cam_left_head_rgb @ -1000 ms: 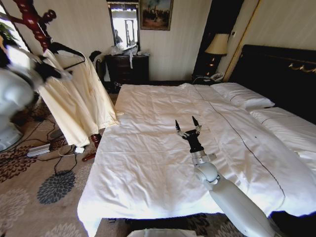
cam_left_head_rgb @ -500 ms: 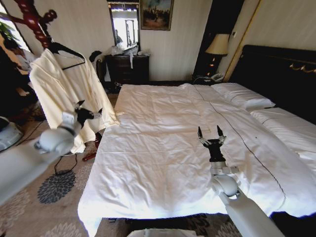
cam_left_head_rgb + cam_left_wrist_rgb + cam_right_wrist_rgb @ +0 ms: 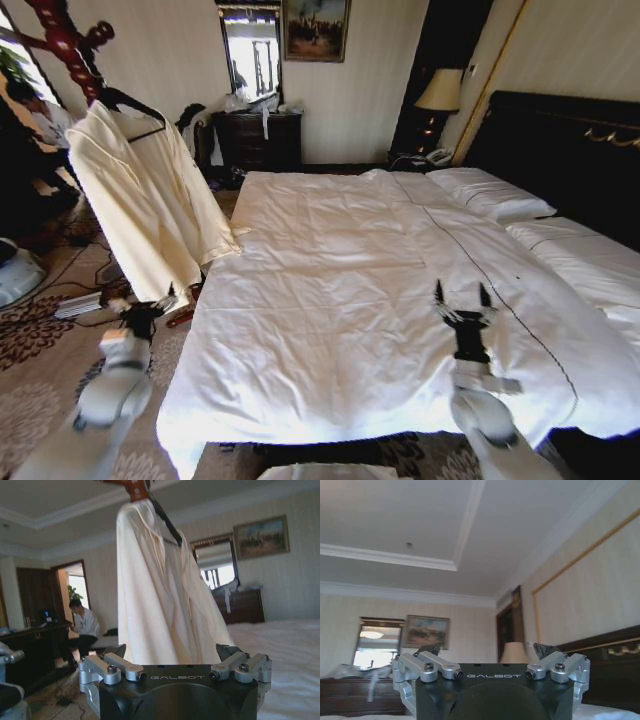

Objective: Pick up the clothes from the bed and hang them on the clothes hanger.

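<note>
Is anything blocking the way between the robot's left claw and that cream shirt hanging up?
Nothing visible does. The left gripper, open, is held above bed height beside the bed, with open air up to the cream shirt. The shirt already hangs on the black hanger on the wooden coat stand.

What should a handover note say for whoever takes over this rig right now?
Left gripper: open, holds nothing, above bed height beside the bed's left edge, in front of the shirt's lower part.
Right gripper: open, holds nothing, above the bed, pointing up.
Shirt: draped on the black hanger, which hangs from the wooden coat stand.
Done: shirt is off the bed and hung.
Left: nothing obvious; the bed shows just white bedding.
</note>
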Robot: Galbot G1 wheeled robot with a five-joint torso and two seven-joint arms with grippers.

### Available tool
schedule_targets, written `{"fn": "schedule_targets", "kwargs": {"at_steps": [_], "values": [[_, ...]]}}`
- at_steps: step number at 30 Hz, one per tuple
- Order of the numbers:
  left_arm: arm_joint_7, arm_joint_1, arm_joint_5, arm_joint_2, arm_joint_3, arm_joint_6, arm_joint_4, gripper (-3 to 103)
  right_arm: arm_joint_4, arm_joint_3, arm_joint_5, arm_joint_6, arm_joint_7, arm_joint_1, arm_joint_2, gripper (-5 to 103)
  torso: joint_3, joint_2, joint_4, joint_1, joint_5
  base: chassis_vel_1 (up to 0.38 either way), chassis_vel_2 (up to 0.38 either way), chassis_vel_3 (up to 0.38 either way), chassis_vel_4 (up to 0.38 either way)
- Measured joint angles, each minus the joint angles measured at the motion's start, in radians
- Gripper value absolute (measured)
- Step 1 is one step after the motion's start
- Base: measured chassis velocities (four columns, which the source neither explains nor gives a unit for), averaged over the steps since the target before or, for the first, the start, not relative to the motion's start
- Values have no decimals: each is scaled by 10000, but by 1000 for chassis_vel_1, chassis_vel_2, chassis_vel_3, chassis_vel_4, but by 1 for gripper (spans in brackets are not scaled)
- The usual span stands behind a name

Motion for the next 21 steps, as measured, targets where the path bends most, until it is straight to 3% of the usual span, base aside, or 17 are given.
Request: {"fn": "schedule_targets", "kwargs": {"at_steps": [1, 3, 4, 6, 8, 9, 11, 21], "values": [[0, 0, 0, 0, 0, 0, 0, 100, 0, 0, 0, 0, 0, 0, 0, 100, 0, 0, 0, 0, 0, 0, 0, 0, 0], [340, 593, 1045, -1327, 4, -972, -446, 100, 634, 247, -139, -141, 169, -471, 129, 100, 2, -1, 3, 1, -4, 0, 0, 0, 0], [340, 593, 1045, -1327, 4, -972, -446, 100, 634, 247, -139, -141, 169, -471, 129, 100, 2, -1, 3, 1, -4, 0, 0, 0, 0], [702, 710, 1538, -2608, 136, -1522, -755, 100, 1290, 247, -686, -614, 685, -813, 296, 100, 1, 0, 3, 1, -9, 0, 0, 0, 0], [734, 725, 1655, -2893, 186, -1600, -854, 100, 1458, 220, -852, -802, 881, -895, 336, 100, 1, 0, 1, 0, -9, 0, 0, 0, 0], [750, 806, 1964, -3501, 369, -1650, -1147, 100, 1849, 98, -1134, -1157, 1231, -1091, 415, 100, 2, -1, -1, 1, -3, 0, 0, 0, 0], [783, 998, 2232, -3979, 637, -1680, -1437, 100, 2157, 10, -1345, -1285, 1351, -1273, 476, 100, 3, -1, 0, 3, -4, 0, 0, 0, 0], [885, 1180, 2530, -4169, 831, -1783, -1569, 100, 2260, 13, -1541, -1255, 1304, -1354, 582, 100, 4, -3, 1, 4, -6, 0, 0, 0, 0]]}}
